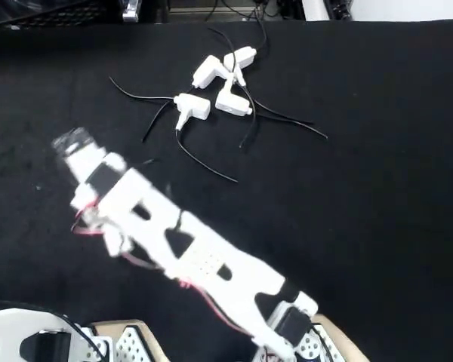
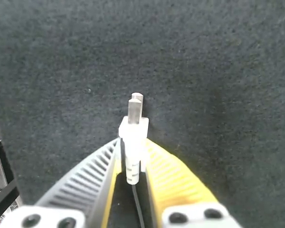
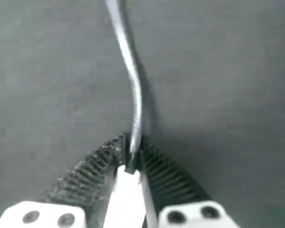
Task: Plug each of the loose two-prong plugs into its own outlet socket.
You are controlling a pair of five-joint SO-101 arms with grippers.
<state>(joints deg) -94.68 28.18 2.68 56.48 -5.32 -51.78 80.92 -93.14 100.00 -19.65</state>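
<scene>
Two-prong plug [image 2: 134, 130], white, clamped in the left gripper [image 2: 133, 142], prongs pointing away over the black cloth [image 2: 218, 71]. Right gripper [image 3: 132, 145] pinched shut on a white connector [image 3: 126, 199], its wire [image 3: 131, 71] trailing off. Other white connectors [image 1: 210, 72] lie clustered far across the table; an arm [image 1: 189, 245] stretches diagonally.

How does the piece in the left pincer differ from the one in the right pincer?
The left pincer holds its plug jutting past the tips, two prongs pointing outward. The right pincer holds its white piece deeper, with the cord leading outward instead. Both pieces are white and clamped.
</scene>
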